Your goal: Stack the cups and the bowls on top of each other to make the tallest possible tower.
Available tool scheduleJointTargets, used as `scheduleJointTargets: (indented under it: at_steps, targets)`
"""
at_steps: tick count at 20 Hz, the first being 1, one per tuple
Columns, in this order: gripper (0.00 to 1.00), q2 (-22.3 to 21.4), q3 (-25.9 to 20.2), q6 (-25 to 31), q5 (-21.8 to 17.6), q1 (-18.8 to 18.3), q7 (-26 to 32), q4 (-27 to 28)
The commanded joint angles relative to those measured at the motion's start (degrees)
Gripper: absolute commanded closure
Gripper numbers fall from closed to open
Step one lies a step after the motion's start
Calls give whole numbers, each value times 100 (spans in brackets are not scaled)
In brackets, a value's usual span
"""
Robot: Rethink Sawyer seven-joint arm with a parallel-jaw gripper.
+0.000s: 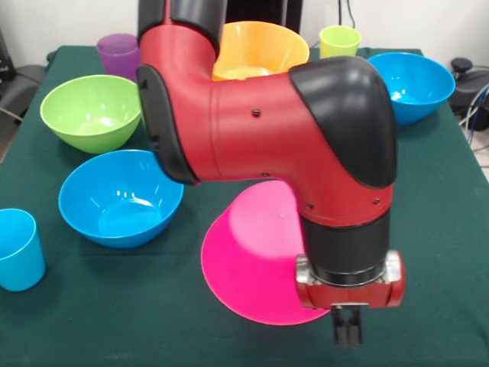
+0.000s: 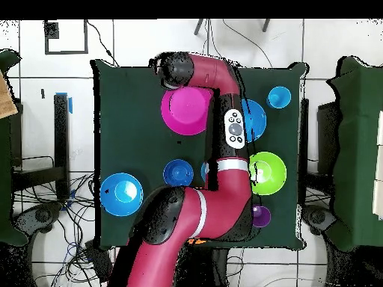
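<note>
The gripper (image 1: pixel 348 332) hangs low over the green table (image 1: pixel 428 229), just beside the pink bowl's (image 1: pixel 252 264) rim; its fingers sit pressed together, with nothing between them. The pink bowl lies alone, apparently upside down. The orange bowl (image 1: pixel 263 47) stands at the far side, well apart. Two medium blue bowls (image 1: pixel 121 197) (image 1: pixel 412 80), a green bowl (image 1: pixel 92 111), and purple (image 1: pixel 118 53), yellow-green (image 1: pixel 340 40) and light-blue cups (image 1: pixel 19 248) stand separately. Nothing is stacked.

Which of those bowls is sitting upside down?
The big pink bowl, beside the gripper. It rests rim-down on the table, while the green bowl, orange bowl and blue bowls show open insides.
</note>
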State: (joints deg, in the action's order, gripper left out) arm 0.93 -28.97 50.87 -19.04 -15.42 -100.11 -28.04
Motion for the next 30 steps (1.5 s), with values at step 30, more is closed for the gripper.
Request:
scheduleJointTargets:
  at_steps: [30]
  targets:
    - [100, 269, -203, 1336, -394, -282, 3173, 145]
